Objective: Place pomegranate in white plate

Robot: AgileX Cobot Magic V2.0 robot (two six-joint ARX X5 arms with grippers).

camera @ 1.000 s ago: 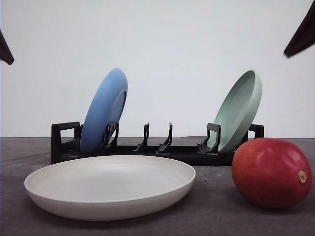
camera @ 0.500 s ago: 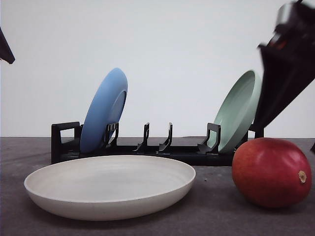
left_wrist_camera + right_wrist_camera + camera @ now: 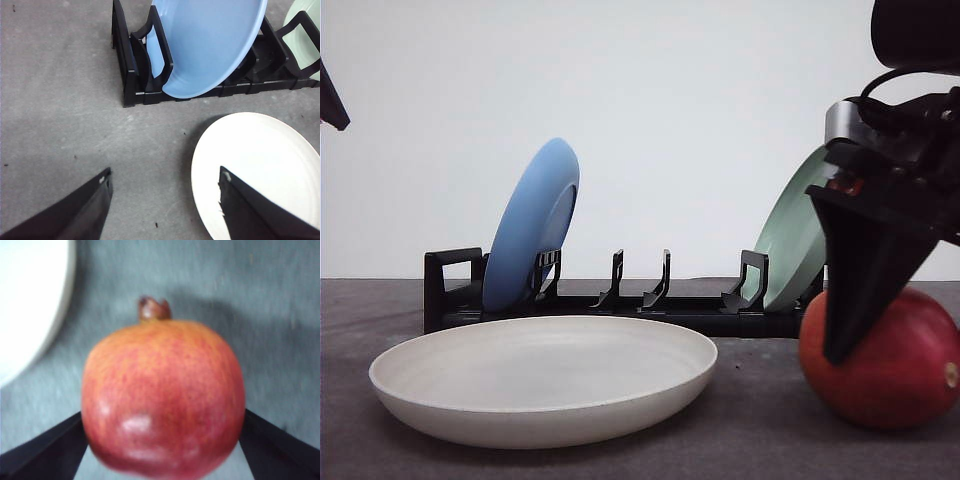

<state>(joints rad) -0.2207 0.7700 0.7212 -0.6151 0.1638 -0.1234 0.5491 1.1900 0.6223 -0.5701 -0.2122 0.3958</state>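
Observation:
The pomegranate (image 3: 900,375) (image 3: 162,395) lies on the grey table at the right, red and glossy, its tan nub turned away from the gripper in the right wrist view. My right gripper (image 3: 890,345) (image 3: 162,415) has come down over it and is open, one dark finger on each side of the fruit; whether the fingers touch it I cannot tell. The white plate (image 3: 545,380) (image 3: 260,160) (image 3: 30,300) rests flat to the left of the fruit. My left gripper (image 3: 165,172) hangs open above the table beside the plate's left rim, holding nothing.
Behind the white plate a black dish rack (image 3: 620,305) holds a blue plate (image 3: 532,225) (image 3: 210,45) on its left and a pale green plate (image 3: 790,240) on its right, both on edge. Bare grey table lies between plate and fruit.
The right arm dropped from the upper right corner down onto the pomegranate, its finger now in front of the fruit. The fruit shifted slightly right. The left arm stayed put.

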